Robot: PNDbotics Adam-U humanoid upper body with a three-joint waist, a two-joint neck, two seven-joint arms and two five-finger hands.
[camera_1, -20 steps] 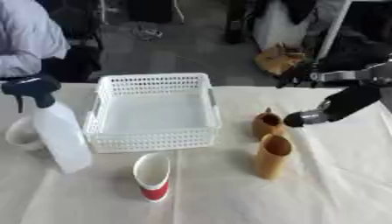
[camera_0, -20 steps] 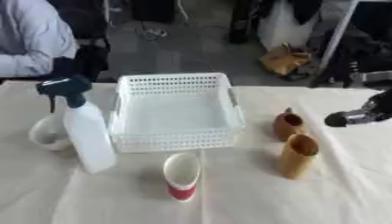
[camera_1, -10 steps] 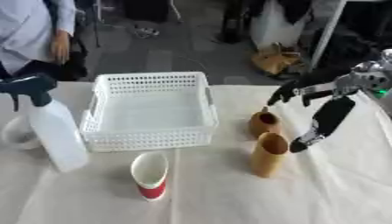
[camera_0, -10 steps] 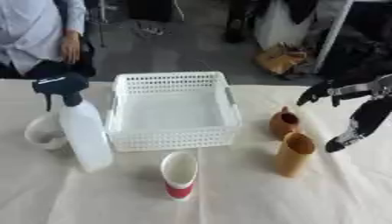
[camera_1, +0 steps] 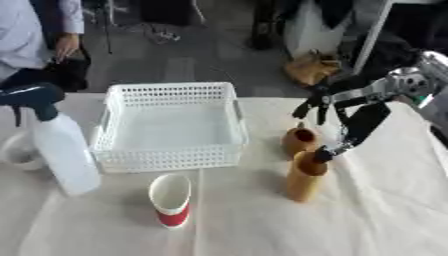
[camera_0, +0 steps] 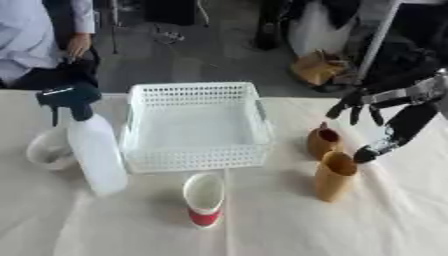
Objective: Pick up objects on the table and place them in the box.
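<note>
A white plastic basket [camera_0: 197, 160] stands mid-table with nothing in it. Left of it are a white spray bottle with a dark trigger head [camera_0: 92, 150] and a white bowl-like cup [camera_0: 45, 150]. A red-and-white paper cup [camera_0: 204, 200] stands upright in front of the basket. To the right are a short brown cup [camera_0: 321, 141] and a taller brown cup [camera_0: 333, 175]. My right hand [camera_0: 404, 122] hovers open over the two brown cups. Its fingers spread above the short one, and one fingertip reaches the tall cup's rim. It holds nothing.
The table wears a white cloth with creases. Its far edge runs just behind the basket, with dark floor and a brown bag [camera_0: 319, 67] beyond it. Bare cloth lies at the front right.
My right hand has come in from the right edge and spread its fingers over the brown cups. The cups, basket and bottle have stayed in place.
</note>
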